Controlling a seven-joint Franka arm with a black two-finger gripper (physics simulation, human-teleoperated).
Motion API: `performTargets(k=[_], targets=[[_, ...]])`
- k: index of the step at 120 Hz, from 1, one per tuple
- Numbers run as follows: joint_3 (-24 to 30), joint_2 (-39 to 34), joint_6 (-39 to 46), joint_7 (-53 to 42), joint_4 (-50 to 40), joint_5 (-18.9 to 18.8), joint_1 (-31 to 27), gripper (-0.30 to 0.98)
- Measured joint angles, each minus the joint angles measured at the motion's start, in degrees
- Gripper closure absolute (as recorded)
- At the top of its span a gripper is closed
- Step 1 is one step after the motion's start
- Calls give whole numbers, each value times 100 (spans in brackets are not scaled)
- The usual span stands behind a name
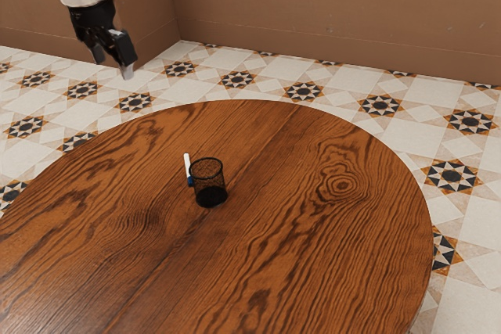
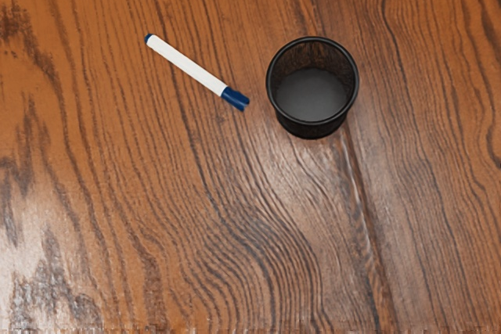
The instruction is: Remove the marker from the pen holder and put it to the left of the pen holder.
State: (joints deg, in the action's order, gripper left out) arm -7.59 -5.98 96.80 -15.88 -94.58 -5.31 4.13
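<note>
Exterior view: Hand (image 1: 113,69) raised, fingers apart. Marker (image 1: 187,166) lies on desk (image 1: 313,256), beside pen holder (image 1: 210,195). Judged: placement complete; next move, keep clear.

Wrist view: Blue cap (image 2: 235,99) is the marker's end nearest the holder; long axis slants just past the holder's base.

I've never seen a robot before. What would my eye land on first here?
Probably the black mesh pen holder, standing empty on the round wooden table, with a white marker with blue ends lying beside it. Next, perhaps, the black end effector, hanging open at the exterior view's upper left.
</note>
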Motion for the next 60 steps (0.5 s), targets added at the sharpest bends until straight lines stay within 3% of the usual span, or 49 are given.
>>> performTargets(k=[60], targets=[[58, -15, -389, 485, -87, -25, 106, 0]])
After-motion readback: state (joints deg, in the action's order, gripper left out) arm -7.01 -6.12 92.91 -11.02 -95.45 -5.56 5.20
